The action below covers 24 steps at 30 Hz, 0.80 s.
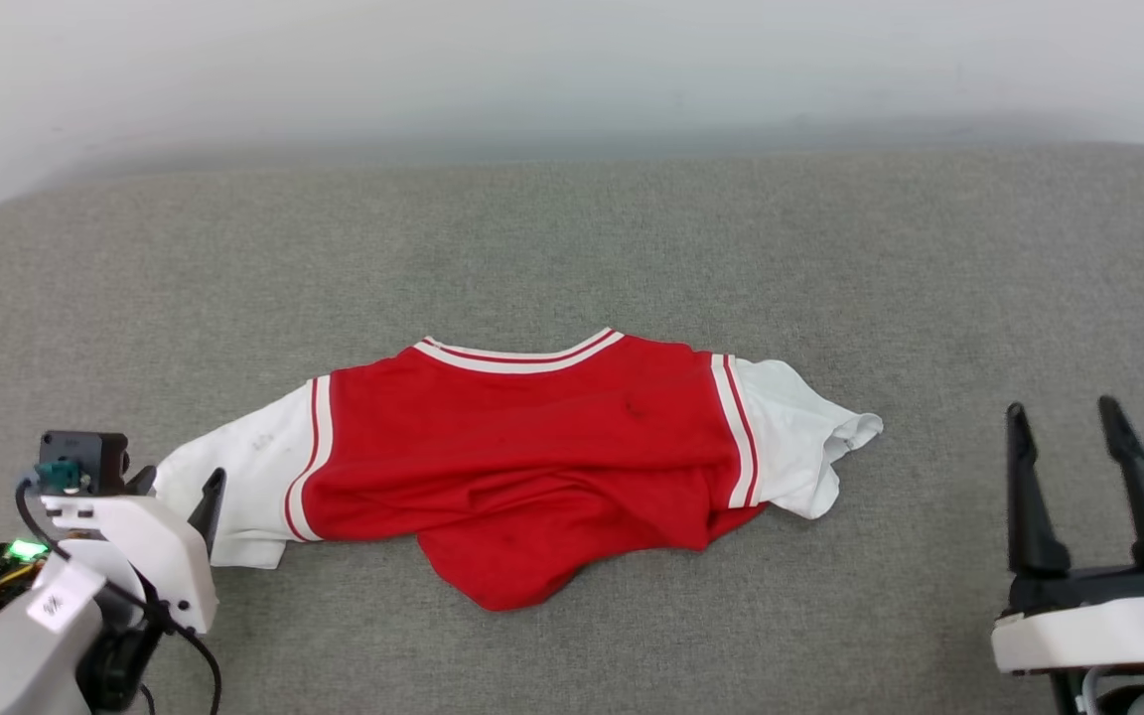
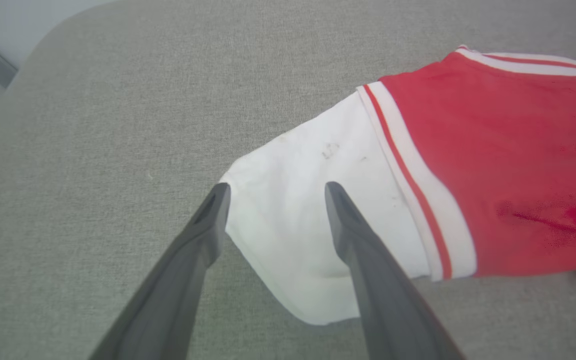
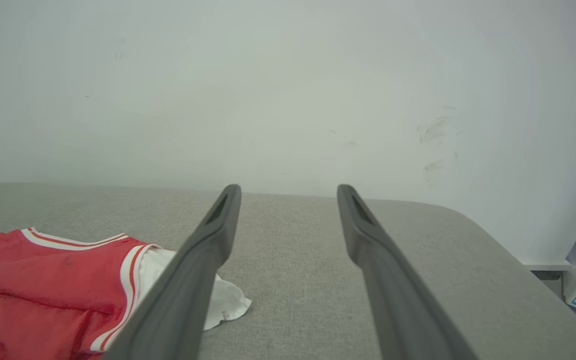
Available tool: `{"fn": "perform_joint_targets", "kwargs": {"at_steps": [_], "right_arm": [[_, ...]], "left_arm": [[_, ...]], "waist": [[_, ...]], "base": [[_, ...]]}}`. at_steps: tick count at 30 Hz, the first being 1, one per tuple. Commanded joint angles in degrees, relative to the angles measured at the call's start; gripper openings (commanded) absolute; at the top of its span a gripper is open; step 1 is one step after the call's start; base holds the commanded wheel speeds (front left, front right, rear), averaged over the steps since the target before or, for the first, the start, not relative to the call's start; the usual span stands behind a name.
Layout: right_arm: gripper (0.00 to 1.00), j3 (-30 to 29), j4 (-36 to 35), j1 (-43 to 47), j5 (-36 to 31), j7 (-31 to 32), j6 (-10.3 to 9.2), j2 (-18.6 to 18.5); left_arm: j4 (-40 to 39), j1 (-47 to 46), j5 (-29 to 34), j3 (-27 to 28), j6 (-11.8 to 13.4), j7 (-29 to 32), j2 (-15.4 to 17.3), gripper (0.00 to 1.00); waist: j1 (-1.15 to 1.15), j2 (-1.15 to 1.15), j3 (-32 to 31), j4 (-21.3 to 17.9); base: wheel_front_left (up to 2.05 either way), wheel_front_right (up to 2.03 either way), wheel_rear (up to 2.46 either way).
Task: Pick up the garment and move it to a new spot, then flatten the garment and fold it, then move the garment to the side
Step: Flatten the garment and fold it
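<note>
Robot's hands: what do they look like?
The left hand and right hand each have two long dark tapering fingers on a white casing. Behind the left sit a black box, a black cable, a green light and a square printed tag.

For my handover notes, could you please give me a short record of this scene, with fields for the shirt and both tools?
Surface: grey padded top, pale wall behind
Shirt: red with white sleeves, lying on the padded top, collar toward the wall, lower part rumpled
Left tool: open, fingertips over one white sleeve, holding nothing; contact unclear
Right tool: open, empty, beside the shirt and apart from it
Fold: not yet done
</note>
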Motion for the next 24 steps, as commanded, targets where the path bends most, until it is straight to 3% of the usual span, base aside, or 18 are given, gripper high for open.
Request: {"fn": "perform_joint_targets", "kwargs": {"at_steps": [1, 4, 8, 15, 21, 22, 24], "right_arm": [[1.0, -0.8, -0.7, -1.3, -0.8, -0.1, -0.04, 0.1], [1.0, -1.6, -1.4, -2.6, -1.3, -0.1, -0.04, -0.1], [1.0, -1.1, -2.0, -5.4, -2.3, -0.1, -0.06, -4.6], [1.0, 0.5, -2.2, -13.4, 1.6, -0.1, -0.05, -12.8], [1.0, 7.7, 3.1, -21.3, 7.4, 0.5, -0.05, -21.3], [1.0, 7.7, 3.1, -21.3, 7.4, 0.5, -0.05, -21.3], [1.0, 11.4, 5.4, -24.6, 10.8, 3.2, -0.05, -24.4]], "left_arm": [[-0.1, 1.3, 0.9, 0.4, 1.0, -3.1, -0.8, 1.0], [-0.9, 2.2, 2.2, 1.8, 3.5, -8.5, -1.6, 1.0], [-4.1, 4.1, 4.4, 5.6, 7.6, -10.9, -3.5, 1.0], [-18.1, 12.1, 18.3, 20.4, 14.2, -11.0, -7.9, 1.0], [-26.9, 18.9, 29.8, 28.5, 15.4, -11.0, -14.0, 1.0], [-26.9, 18.9, 29.8, 28.5, 15.4, -11.0, -14.0, 1.0], [-29.2, 20.5, 33.2, 30.5, 15.3, -11.0, -16.3, 1.0]], "waist": [[0.01, 0.0, -0.8, 0.5], [0.01, 0.0, -1.5, 0.9], [0.01, 0.0, -1.9, 1.6], [0.01, 0.0, -1.5, 3.0], [0.01, 0.0, -0.3, 4.4], [0.01, 0.0, -0.3, 4.4], [0.01, 0.0, 0.1, 5.0]], "base": [[0.0, 0.0, 0.0], [0.0, 0.0, 0.0], [0.0, 0.0, 0.0], [0.0, 0.0, 0.0], [0.0, 0.0, 0.0], [0.0, 0.0, 0.0], [0.0, 0.0, 0.0]]}}
